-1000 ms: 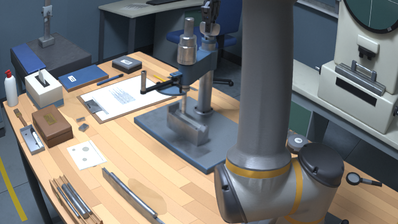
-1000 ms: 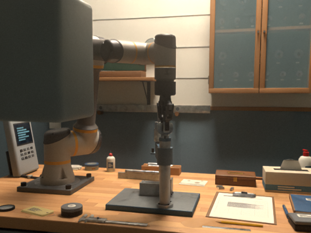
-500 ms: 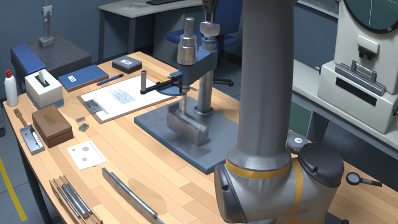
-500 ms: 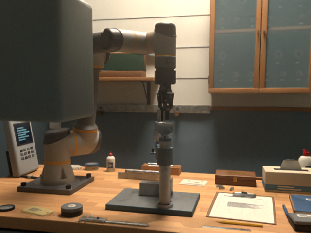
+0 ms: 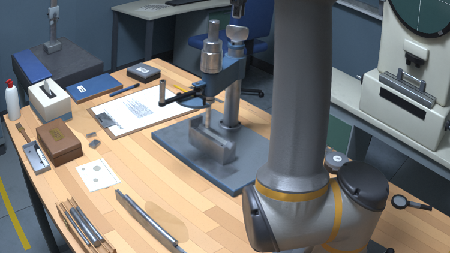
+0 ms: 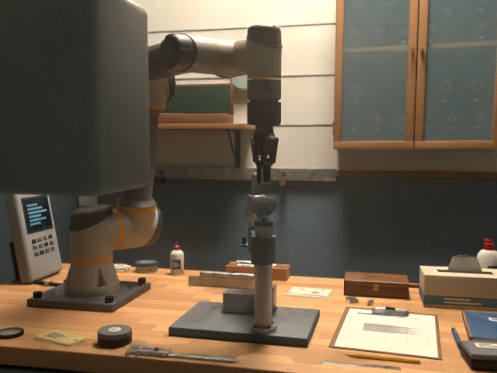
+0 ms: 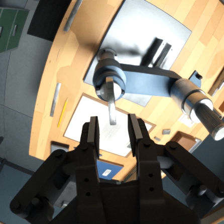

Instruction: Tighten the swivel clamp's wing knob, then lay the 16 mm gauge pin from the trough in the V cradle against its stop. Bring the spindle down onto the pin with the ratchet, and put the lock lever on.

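Note:
The wing knob [image 5: 237,32] [image 6: 261,204] [image 7: 111,104] sits on top of the stand's column, capping the blue swivel clamp [image 5: 225,73], whose arm carries the ratchet thimble [image 5: 212,47] [image 7: 204,110]. Under the spindle, the V cradle [image 5: 211,143] stands empty on the grey base plate. Several gauge pins lie in the wooden trough [image 5: 82,224] at the bench's near corner. The black lock lever [image 5: 179,97] sticks out from the arm toward the clipboard. My gripper [image 5: 238,13] [image 6: 263,179] [image 7: 113,135] hangs just above the wing knob, clear of it, fingers partly open and empty.
A brown box [image 5: 58,141] and a tissue box [image 5: 48,99] stand at the bench's left end, a clipboard [image 5: 138,110] lies behind the stand, and a steel straightedge [image 5: 145,218] lies near the front edge. My own arm [image 5: 299,126] rises at the right.

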Action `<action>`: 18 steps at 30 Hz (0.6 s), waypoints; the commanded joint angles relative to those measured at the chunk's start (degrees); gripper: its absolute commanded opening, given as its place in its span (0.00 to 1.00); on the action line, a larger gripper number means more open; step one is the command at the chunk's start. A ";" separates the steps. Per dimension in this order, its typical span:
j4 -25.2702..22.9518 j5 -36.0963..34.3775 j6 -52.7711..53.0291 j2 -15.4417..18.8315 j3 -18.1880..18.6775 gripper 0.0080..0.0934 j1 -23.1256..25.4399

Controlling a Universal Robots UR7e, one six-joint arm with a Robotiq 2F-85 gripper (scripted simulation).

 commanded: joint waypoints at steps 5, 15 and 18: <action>-0.02 0.00 0.00 -0.03 -0.03 0.33 0.00; 0.00 0.00 0.00 -0.04 -0.05 0.33 0.00; 0.00 0.00 0.00 -0.04 -0.05 0.40 0.00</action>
